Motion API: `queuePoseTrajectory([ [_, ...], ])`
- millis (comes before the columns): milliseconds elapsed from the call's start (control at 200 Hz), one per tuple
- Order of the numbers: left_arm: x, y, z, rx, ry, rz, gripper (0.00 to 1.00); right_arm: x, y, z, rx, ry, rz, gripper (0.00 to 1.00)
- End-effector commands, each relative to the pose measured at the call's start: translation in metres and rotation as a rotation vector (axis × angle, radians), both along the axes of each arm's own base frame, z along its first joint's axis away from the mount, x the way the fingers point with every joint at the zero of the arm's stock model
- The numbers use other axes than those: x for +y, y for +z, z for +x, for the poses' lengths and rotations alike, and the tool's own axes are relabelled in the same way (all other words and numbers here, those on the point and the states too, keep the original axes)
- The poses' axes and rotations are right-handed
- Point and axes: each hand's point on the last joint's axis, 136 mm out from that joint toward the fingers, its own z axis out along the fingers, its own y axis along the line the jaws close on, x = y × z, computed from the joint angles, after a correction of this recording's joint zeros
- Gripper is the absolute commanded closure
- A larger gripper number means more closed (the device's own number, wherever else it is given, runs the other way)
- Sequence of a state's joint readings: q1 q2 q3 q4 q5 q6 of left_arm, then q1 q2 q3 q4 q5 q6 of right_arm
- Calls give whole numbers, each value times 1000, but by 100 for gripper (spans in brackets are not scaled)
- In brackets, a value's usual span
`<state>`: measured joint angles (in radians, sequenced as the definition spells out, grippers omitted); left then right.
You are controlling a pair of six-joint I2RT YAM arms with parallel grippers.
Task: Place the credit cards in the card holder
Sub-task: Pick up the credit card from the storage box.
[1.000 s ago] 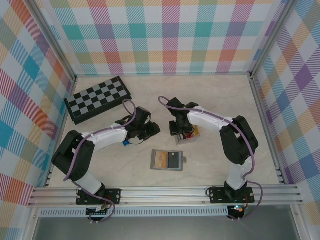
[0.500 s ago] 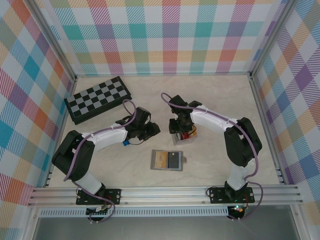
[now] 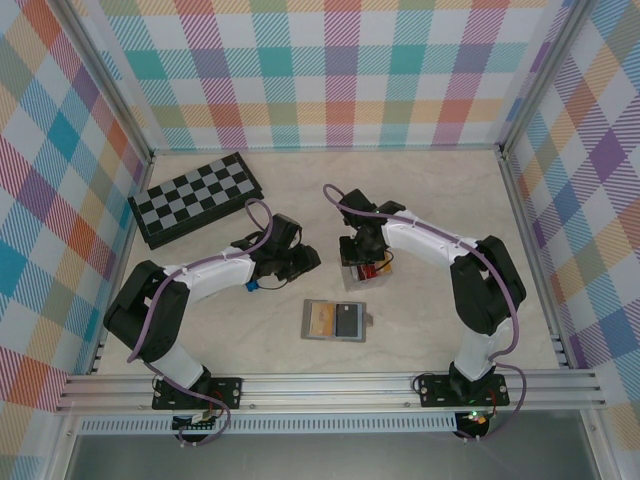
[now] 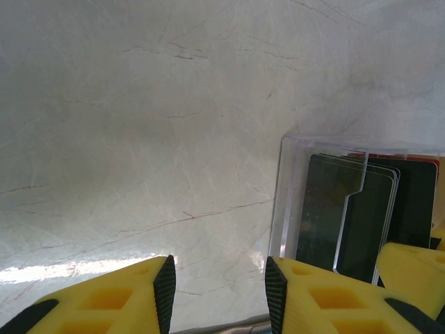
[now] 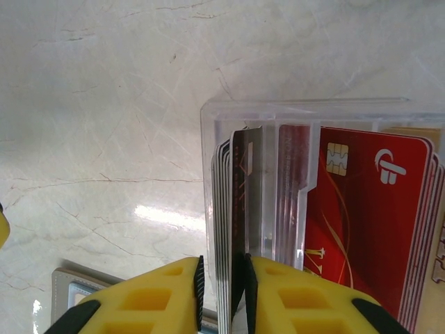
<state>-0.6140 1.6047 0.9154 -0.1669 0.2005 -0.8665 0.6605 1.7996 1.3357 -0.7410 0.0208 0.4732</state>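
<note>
Your right end effector (image 5: 221,282) pinches dark credit cards (image 5: 235,202) upright in the clear box (image 5: 299,108), your left end effector (image 4: 217,292) hangs spread beside it, and the card holder (image 3: 335,320) lies open on the surface (image 3: 450,185) nearby.

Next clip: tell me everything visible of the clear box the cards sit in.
The clear plastic box is a see-through, thin-walled tray split by dividers into slots. It lies on the pale marbled table, a little beyond the grey card holder. One slot holds dark cards seen edge-on, pinched by the right claw; red cards fill another. The open left claw hovers beside it.
</note>
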Motion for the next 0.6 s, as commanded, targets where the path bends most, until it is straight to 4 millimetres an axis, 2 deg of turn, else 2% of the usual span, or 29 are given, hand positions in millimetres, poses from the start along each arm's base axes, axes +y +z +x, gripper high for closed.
queuePoseTrajectory([
  [0, -4, 4, -2, -4, -26, 11, 59, 5, 21, 6, -26, -13, 57, 78],
  [175, -6, 2, -2, 1, -30, 8, 59, 4, 23, 5, -23, -18, 71, 80],
  [465, -5, 2, -2, 4, -31, 8, 59, 2, 27, 7, -27, -21, 77, 91],
  [595, -6, 2, -2, 1, -33, 9, 59, -4, 34, 10, -59, -26, 52, 91],
])
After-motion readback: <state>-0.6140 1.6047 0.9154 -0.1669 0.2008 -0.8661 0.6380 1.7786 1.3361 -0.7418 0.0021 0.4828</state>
